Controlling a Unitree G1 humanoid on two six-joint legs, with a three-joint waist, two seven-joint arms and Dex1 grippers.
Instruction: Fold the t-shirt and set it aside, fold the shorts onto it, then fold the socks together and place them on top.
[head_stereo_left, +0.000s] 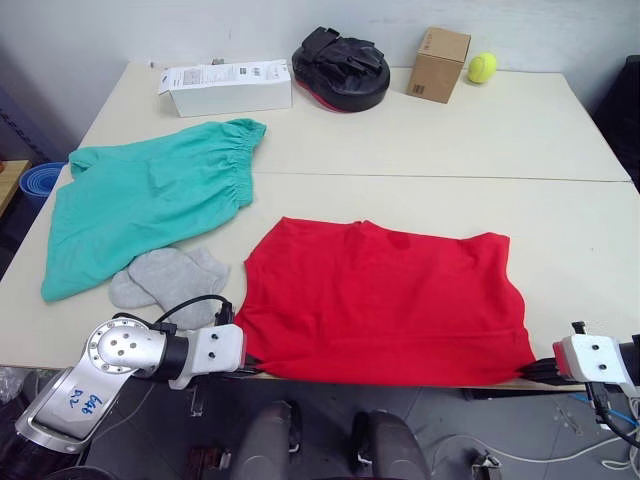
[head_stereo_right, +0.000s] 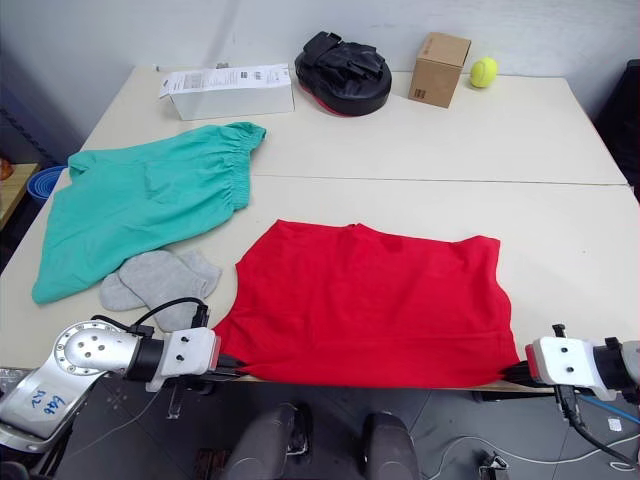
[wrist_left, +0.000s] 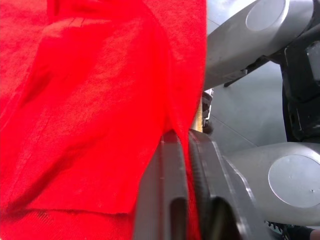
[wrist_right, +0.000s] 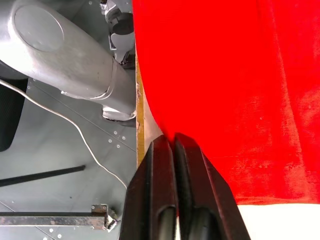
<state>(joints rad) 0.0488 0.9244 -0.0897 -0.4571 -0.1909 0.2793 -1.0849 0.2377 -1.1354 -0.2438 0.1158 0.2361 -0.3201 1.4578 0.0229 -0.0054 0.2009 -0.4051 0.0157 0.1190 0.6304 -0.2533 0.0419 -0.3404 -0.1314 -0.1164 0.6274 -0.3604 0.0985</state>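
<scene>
T-shirt (head_stereo_left: 385, 300) flat on tabletop (head_stereo_left: 450, 140) near edge; left pincer (wrist_left: 186, 145) & right pincer (wrist_right: 173, 140) each clamped on its near hem corners. Shorts (head_stereo_left: 140, 200), socks (head_stereo_left: 170, 278) left of t-shirt

Handwritten blue characters stand on the grey metal housing of the robot's left arm (head_stereo_left: 75, 402), near its lower end; they look like letters or digits but cannot be read with confidence. A white box (head_stereo_left: 226, 87) at the far left of the worktop (head_stereo_left: 420, 140) carries a printed label with dark lines of small text, too small to make out. A brown cardboard box (head_stereo_left: 438, 63) shows a small dark mark on its side, also unreadable.
</scene>
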